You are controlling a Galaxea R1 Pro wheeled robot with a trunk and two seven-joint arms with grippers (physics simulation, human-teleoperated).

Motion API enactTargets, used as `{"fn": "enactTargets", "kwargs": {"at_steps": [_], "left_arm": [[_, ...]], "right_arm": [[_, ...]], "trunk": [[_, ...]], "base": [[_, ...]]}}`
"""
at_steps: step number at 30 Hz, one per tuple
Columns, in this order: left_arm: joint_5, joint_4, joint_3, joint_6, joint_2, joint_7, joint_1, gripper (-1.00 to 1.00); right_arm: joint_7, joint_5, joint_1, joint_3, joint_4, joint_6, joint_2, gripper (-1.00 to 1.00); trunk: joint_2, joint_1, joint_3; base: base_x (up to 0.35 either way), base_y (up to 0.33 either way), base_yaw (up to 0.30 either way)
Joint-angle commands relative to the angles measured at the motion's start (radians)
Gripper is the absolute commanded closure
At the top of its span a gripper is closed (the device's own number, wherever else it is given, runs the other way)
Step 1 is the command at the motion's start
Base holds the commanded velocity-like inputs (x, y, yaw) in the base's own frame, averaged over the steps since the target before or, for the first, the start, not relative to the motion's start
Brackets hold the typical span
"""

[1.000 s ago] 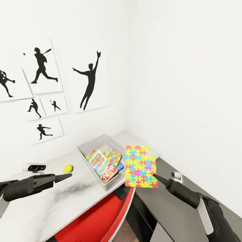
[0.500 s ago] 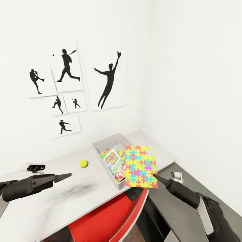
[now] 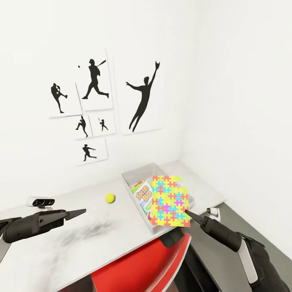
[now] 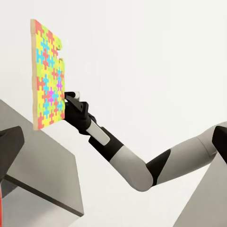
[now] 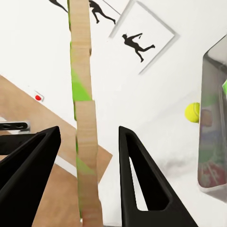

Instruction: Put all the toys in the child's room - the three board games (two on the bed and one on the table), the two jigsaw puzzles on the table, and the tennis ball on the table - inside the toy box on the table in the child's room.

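Note:
My right gripper (image 3: 187,212) is shut on the lower corner of a bright multicoloured jigsaw puzzle (image 3: 169,200). It holds the puzzle upright in front of the right half of the grey toy box (image 3: 138,172). Inside the box lies the SKIP-BO board game (image 3: 142,196). The tennis ball (image 3: 110,198) rests on the pale table (image 3: 81,239) left of the box. My left gripper (image 3: 79,212) hovers over the table's left part with nothing in it. The right wrist view has the puzzle's wooden edge (image 5: 85,132) between the fingers, with the ball (image 5: 192,112) beyond. The left wrist view faces the puzzle (image 4: 47,73).
A red chair (image 3: 142,267) is tucked under the table's front edge. To the right and lower stands a dark cabinet (image 3: 231,223) against the white wall. Baseball silhouette posters (image 3: 142,97) hang above the table.
The whole view has swung left, so table, box and ball slid right in the picture. The held puzzle now stands in front of the box instead of at its right edge.

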Motion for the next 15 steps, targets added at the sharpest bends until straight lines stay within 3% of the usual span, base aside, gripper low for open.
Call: {"fn": "enactTargets", "kwargs": {"at_steps": [1, 15], "left_arm": [[0.000, 0.000, 0.000, 0.011, 0.000, -0.004, -0.001, -1.00], [-0.002, 0.001, 0.000, 0.011, 0.000, -0.004, -0.001, -1.00]], "right_arm": [[0.002, -0.003, -0.001, 0.000, 0.001, 0.008, 0.000, 1.00], [0.002, -0.004, -0.001, 0.000, 0.003, 0.007, -0.001, 1.00]], "trunk": [[-0.002, 0.001, -0.002], [-0.002, 0.001, -0.002]], "base": [[0.057, -0.046, 0.006], [0.066, -0.047, 0.001]]}}
